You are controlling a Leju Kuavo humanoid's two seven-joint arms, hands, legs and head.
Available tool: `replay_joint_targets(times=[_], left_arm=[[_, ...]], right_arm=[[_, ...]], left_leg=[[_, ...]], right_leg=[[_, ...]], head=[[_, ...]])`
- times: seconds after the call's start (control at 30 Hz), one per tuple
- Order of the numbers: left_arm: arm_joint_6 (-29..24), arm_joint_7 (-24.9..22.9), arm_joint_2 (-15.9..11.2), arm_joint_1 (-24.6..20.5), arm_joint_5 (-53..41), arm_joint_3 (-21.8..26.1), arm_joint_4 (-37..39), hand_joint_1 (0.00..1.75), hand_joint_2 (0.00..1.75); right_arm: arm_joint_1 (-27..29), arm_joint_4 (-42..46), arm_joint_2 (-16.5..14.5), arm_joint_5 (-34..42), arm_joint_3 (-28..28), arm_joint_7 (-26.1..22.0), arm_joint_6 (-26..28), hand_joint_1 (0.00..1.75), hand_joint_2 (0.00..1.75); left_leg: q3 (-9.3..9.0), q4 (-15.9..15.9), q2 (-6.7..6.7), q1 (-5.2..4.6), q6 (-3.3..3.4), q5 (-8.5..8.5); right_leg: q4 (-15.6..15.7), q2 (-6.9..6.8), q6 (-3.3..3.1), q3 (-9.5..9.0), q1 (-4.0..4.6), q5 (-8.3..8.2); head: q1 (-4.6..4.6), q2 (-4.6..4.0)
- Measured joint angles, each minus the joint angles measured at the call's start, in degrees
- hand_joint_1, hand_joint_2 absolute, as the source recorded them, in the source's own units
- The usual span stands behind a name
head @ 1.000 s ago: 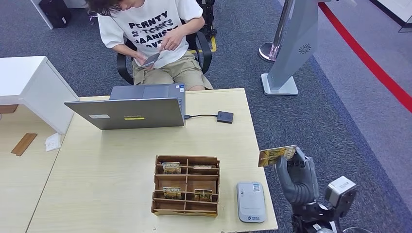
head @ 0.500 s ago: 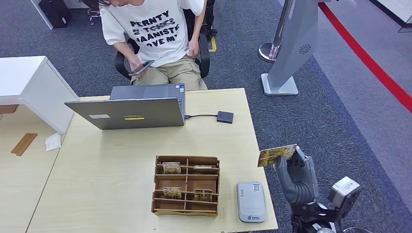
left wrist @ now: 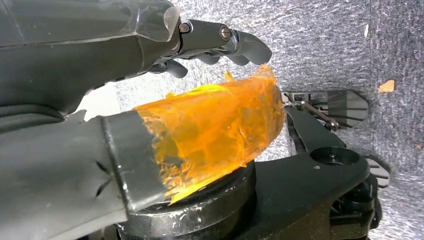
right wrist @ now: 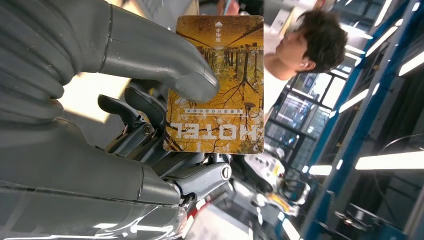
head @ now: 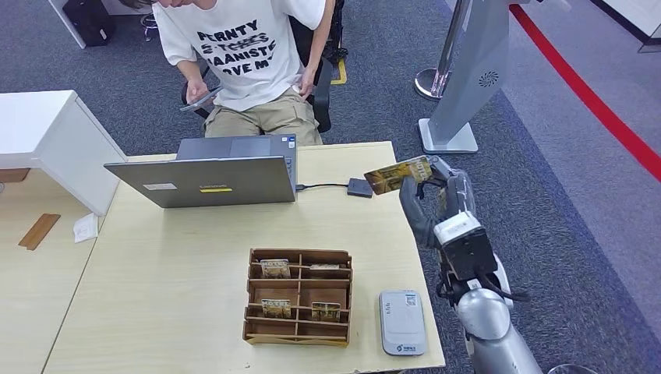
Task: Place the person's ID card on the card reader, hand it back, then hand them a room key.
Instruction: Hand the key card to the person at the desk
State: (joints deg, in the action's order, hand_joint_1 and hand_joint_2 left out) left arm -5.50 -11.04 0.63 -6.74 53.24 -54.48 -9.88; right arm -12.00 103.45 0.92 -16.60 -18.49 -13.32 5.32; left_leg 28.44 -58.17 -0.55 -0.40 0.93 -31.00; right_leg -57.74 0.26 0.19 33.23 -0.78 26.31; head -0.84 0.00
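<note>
My right hand (head: 430, 204) is raised over the table's far right part and pinches a yellow hotel room key card (head: 397, 174) between thumb and fingers. In the right wrist view the key card (right wrist: 217, 85) reads "HOTEL", with the thumb of my right hand (right wrist: 125, 100) pressed on its face. The grey card reader (head: 403, 322) lies bare at the table's near right corner. Across the table sits a person (head: 245, 54) with a thin flat thing (head: 199, 99) in one hand. My left hand (left wrist: 125, 75) hangs above carpet, fingers apart, holding nothing.
A wooden card rack (head: 298, 296) with several cards stands left of the reader. An open laptop (head: 206, 175) sits at the table's far side, cabled to a small black adapter (head: 360, 187). A grey stand (head: 460, 86) rises on the carpet to the right.
My right arm has lifted and carried the key card forward, from beside the table's near right edge to above the adapter. The person has swung the flat thing out to their side.
</note>
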Motion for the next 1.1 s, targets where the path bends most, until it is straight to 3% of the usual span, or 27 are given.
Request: replay_joint_targets(times=[0.47, 0.67, 1.1], left_arm=[[0.56, -1.36, 0.03, -1.82, -0.50, -3.27, 0.00, 0.00, 0.00], [0.59, -1.66, 0.07, -2.40, -0.78, -4.35, 0.00, 0.00, 0.00], [1.23, -3.38, 0.09, -2.61, -0.34, -5.12, 0.00, 0.00, 0.00]], right_arm=[[-15.84, -12.63, 0.87, -18.62, -8.30, 7.32, 3.62, 1.75, 1.75], [-19.15, -17.38, 0.87, -23.79, -10.78, 8.85, 4.41, 1.75, 1.75], [-21.20, -21.61, 0.87, -25.24, -12.84, 9.46, 4.40, 1.75, 1.75]], left_leg=[[0.02, 0.00, -0.03, 0.00, -0.02, 0.01], [0.04, 0.00, -0.06, 0.00, -0.02, 0.01], [0.06, -0.01, -0.08, 0.00, -0.02, 0.01]], right_leg=[[0.00, -0.01, -0.01, 0.02, 0.00, -0.01], [0.00, -0.03, -0.01, 0.03, 0.00, -0.01], [0.00, -0.04, -0.01, 0.04, 0.00, -0.01]], head=[[-0.01, 0.00], [0.00, 0.00], [-0.01, 0.00]])
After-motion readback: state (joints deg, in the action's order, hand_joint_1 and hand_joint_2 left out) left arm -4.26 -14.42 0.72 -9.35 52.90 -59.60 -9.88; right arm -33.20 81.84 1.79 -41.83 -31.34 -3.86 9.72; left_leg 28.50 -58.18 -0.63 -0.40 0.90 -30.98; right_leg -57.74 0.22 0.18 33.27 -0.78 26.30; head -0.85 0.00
